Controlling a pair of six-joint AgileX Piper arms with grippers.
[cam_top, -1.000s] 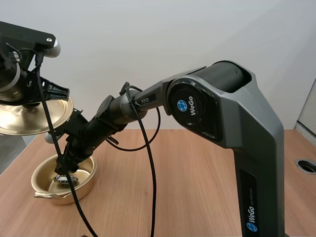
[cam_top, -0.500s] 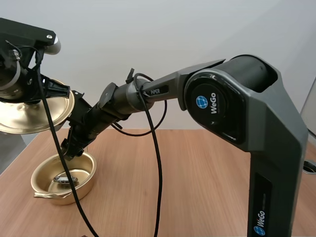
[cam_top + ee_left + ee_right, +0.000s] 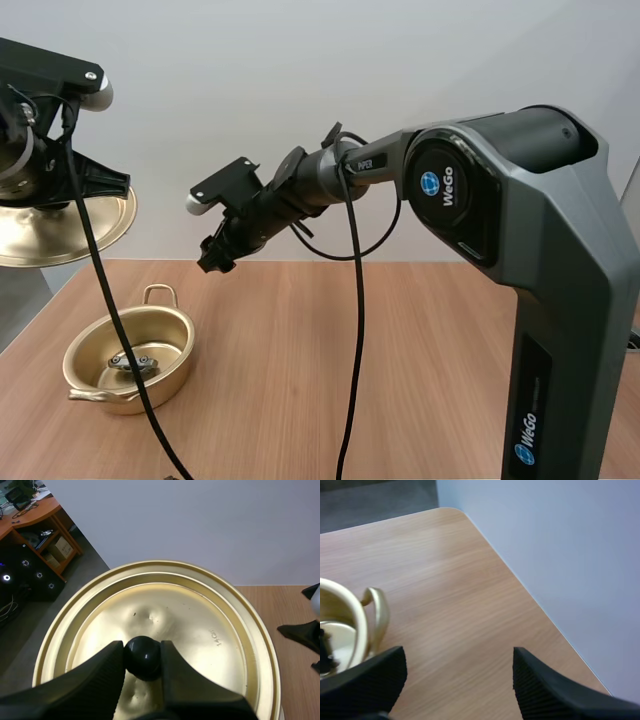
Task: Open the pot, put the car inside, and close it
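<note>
Leaves the car point(image 3: 133, 361) in the pot point(image 3: 165, 330) and pulls the right gripper point(image 3: 456, 656) up and away, fingers apart. Keeps the left gripper point(image 3: 142, 649) clamped on the lid point(image 3: 205, 625) by its knob point(image 3: 144, 657). Next: closing.

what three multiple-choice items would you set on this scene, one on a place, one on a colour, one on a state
1. Where is the car?
A) inside the pot
B) on top of the lid
C) between the fingers of the right gripper

2. What colour is the pot?
A) silver
B) gold
C) red

3. In what state is the right gripper?
A) shut on the car
B) shut on the lid
C) open, holding nothing

Answers:
1 A: the car lies on the pot's floor in the high view.
2 B: the pot's wall and handles shine gold.
3 C: in the right wrist view its fingers stand apart, with bare table between them.
</note>
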